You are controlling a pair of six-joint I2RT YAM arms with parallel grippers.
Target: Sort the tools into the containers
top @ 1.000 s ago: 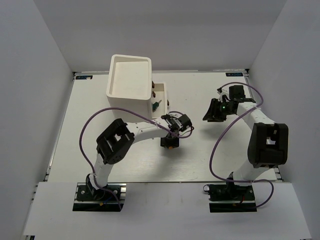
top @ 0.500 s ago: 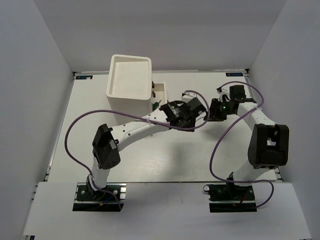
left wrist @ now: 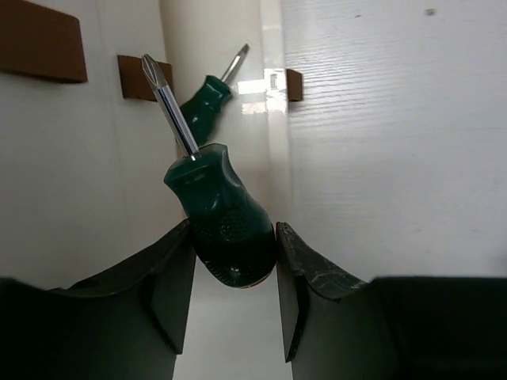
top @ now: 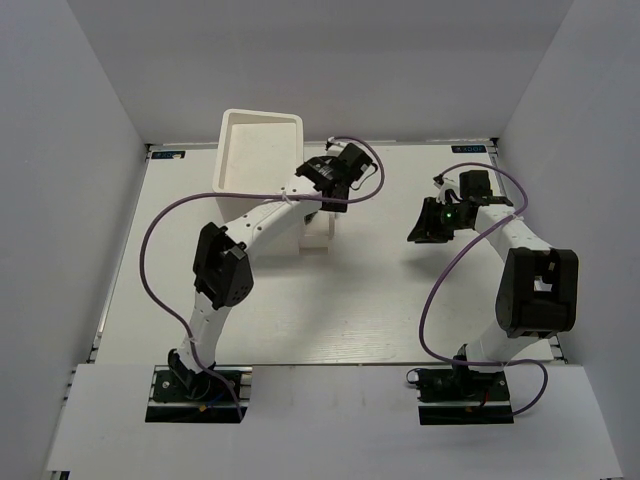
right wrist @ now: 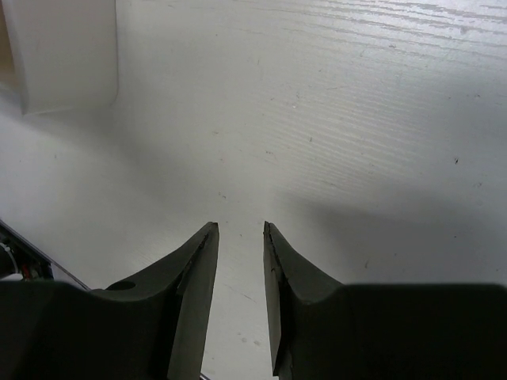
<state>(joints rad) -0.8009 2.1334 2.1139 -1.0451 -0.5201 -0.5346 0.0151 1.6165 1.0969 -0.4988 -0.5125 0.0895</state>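
My left gripper (top: pixel 325 178) hangs over the open drawer (top: pixel 320 228) of the white container (top: pixel 260 160). In the left wrist view it (left wrist: pixel 234 231) is shut on a stubby green-handled screwdriver (left wrist: pixel 218 210), shaft pointing away and down into the drawer (left wrist: pixel 265 142). A second green-handled screwdriver (left wrist: pixel 207 95) lies inside that drawer. My right gripper (top: pixel 428 224) is low over the bare table at the right. Its jaws (right wrist: pixel 240 227) stand slightly apart with nothing between them. No pliers or thin dark-shafted screwdrivers show.
Dark brown knobs (left wrist: pixel 38 43) of other drawers show on the container's front. The container's recessed top tray (top: pixel 258 150) holds nothing I can see. White walls enclose the table on three sides. Purple cables loop from both arms.
My left arm has swung from the table's middle up and back to the container's open drawer, carrying the green screwdriver. The right arm has hardly moved.
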